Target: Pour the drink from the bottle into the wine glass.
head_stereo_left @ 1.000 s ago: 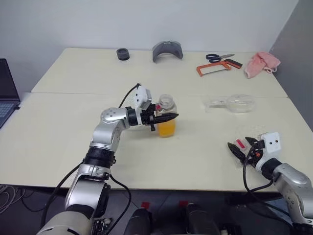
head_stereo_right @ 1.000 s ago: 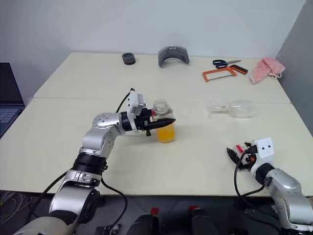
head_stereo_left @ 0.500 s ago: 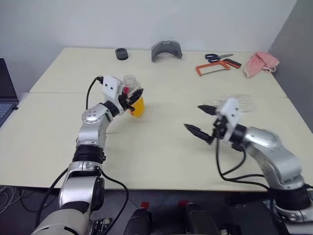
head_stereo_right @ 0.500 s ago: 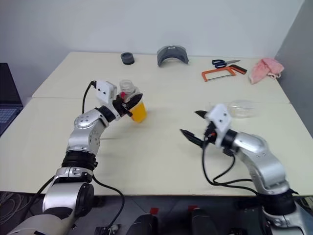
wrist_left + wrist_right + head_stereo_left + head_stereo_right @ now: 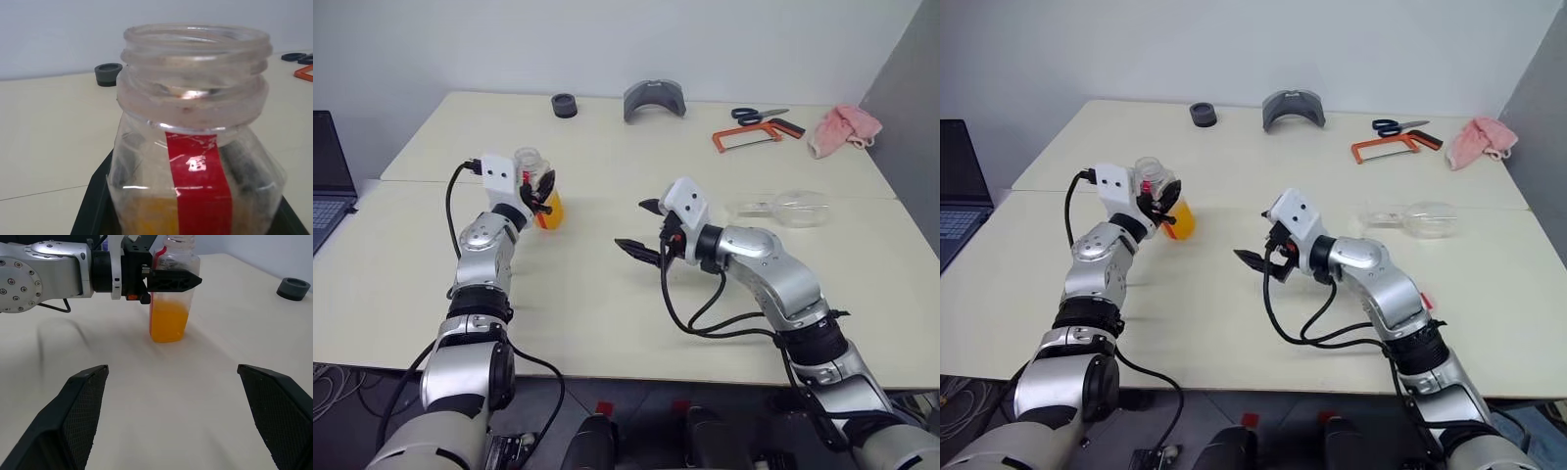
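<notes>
Left gripper (image 5: 1163, 203) clamps uncapped bottle (image 5: 536, 189) upright at table's (image 5: 607, 313) left side; juice (image 5: 168, 322) fills lower half. Right gripper (image 5: 644, 227) wide open, empty, mid-table. Wine glass (image 5: 786, 208) lies on side, far right. Risk: pouring before glass is upright spills juice; an abrupt swing could slosh it from open neck.

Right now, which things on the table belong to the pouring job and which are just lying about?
For the job: bottle with orange drink, held by left gripper; wine glass lying on its side; right gripper open.

Lying about: scissors, orange saw, pink cloth, black ring, grey curved piece, laptop.
</notes>
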Controlling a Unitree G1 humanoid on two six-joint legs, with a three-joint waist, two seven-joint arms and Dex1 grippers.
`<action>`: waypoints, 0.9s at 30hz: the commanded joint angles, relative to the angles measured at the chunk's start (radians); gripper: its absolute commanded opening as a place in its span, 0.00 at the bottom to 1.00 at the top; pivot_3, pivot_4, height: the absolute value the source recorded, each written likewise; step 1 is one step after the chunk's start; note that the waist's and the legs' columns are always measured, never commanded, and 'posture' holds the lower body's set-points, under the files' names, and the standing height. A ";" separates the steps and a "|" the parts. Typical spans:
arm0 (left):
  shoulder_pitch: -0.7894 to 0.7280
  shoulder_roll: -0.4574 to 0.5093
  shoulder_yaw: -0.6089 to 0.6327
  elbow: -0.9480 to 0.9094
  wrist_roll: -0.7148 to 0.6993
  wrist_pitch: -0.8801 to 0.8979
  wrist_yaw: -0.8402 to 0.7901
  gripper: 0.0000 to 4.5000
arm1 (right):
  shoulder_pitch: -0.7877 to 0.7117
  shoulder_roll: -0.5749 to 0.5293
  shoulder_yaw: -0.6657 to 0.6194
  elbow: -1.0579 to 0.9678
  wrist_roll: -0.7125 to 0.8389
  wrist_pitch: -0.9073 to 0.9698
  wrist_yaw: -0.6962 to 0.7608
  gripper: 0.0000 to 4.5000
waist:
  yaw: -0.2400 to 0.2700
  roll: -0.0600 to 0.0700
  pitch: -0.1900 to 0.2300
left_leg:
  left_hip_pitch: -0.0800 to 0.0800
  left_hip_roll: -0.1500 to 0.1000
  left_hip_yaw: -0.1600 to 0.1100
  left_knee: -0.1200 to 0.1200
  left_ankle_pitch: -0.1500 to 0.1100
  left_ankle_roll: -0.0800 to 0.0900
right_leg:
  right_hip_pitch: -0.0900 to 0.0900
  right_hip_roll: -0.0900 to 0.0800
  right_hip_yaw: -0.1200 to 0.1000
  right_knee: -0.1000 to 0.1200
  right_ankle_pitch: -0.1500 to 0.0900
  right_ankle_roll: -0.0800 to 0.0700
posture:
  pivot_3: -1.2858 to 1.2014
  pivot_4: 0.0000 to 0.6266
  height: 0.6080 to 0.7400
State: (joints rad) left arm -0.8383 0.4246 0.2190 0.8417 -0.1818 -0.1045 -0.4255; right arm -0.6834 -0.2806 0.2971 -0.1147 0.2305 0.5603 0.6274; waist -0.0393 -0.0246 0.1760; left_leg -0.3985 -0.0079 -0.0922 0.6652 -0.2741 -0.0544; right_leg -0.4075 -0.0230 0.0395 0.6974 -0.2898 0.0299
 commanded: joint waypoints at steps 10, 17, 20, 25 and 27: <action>0.003 -0.002 0.017 0.001 -0.012 -0.034 -0.009 1.00 | 0.019 0.000 -0.032 -0.071 0.011 0.018 0.014 1.00 | -0.006 0.000 0.000 | 0.000 0.000 0.000 0.000 0.000 0.000 | 0.000 0.000 0.000 0.000 0.000 0.000 | 0.52 0.24 1.00; 0.093 0.001 0.009 -0.076 -0.001 -0.028 0.002 1.00 | 0.154 -0.051 -0.039 -0.169 0.031 0.064 0.014 1.00 | -0.006 0.000 0.000 | 0.000 0.001 0.000 -0.001 0.000 0.000 | 0.000 0.000 0.000 0.000 0.000 0.000 | 0.52 0.24 1.00; 0.128 0.001 0.008 -0.107 0.001 -0.025 0.007 1.00 | 0.199 -0.064 -0.039 -0.208 0.031 0.077 0.005 1.00 | -0.006 0.000 0.000 | 0.000 0.001 -0.001 -0.001 -0.001 0.003 | 0.000 0.000 0.000 0.000 0.000 0.000 | 0.52 0.24 1.00; 0.180 -0.002 0.011 -0.164 0.003 -0.015 0.018 1.00 | 0.250 -0.080 -0.043 -0.257 0.031 0.089 -0.005 1.00 | -0.006 0.000 0.000 | 0.000 0.001 0.000 -0.001 -0.002 0.003 | 0.000 0.000 0.000 0.000 0.000 0.000 | 0.52 0.24 1.00; 0.225 -0.004 0.012 -0.218 0.006 -0.003 0.030 1.00 | 0.290 -0.082 -0.059 -0.287 0.041 0.118 -0.024 1.00 | -0.006 0.000 0.000 | 0.000 0.001 -0.001 -0.001 -0.002 0.003 | 0.000 0.000 0.000 0.000 0.000 0.000 | 0.52 0.24 1.00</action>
State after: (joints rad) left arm -0.6355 0.4156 0.2280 0.6905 -0.1788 -0.1100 -0.4109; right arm -0.4147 -0.3582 0.2681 -0.3478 0.2568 0.6615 0.6231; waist -0.0456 -0.0248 0.1757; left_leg -0.3983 -0.0069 -0.0930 0.6644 -0.2760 -0.0511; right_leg -0.4077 -0.0226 0.0395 0.6976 -0.2898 0.0298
